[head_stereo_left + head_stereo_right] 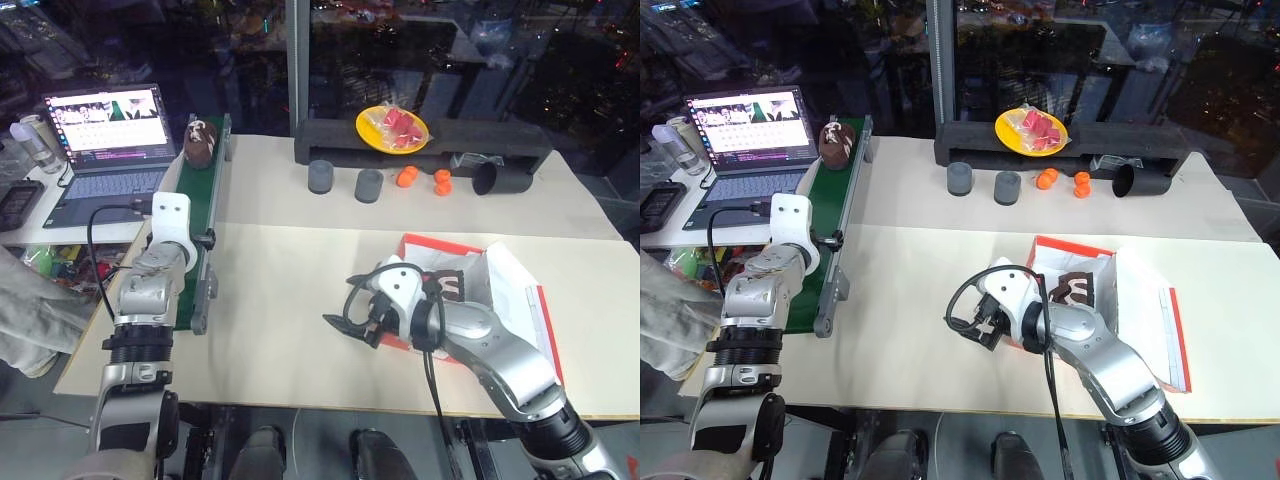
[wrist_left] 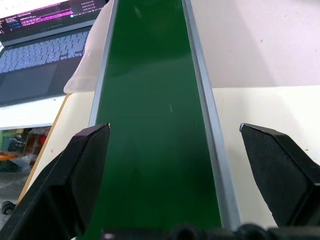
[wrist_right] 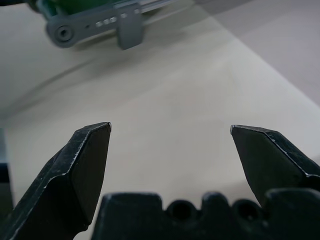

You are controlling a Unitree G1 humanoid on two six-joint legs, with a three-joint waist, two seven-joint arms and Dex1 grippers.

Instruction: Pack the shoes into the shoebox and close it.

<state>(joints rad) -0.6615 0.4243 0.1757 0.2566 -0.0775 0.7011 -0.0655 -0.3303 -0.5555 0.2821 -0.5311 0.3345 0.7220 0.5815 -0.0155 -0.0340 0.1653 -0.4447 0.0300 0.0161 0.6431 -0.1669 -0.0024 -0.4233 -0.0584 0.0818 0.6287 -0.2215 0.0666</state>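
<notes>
Item: one shoe boxed, one shoe stranded on the belt.

Left gripper [image 2: 172, 175], fingers spread and empty, hung over the green conveyor [image 1: 205, 215], well short of the shoe [image 1: 200, 142] at its far end; a hasty reach might knock it off. Right gripper [image 1: 352, 324], likewise spread, idled beside the open shoebox [image 1: 1110, 300] holding the other shoe [image 1: 1072, 288].

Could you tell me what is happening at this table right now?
A humanoid robot is packing shoes. One dark brown fuzzy shoe already lies in the open red-orange cardboard shoebox; the other shoe sits at the far end of the green conveyor belt. The left gripper hovers open over the belt; the right gripper hangs open and empty beside the box.
</notes>
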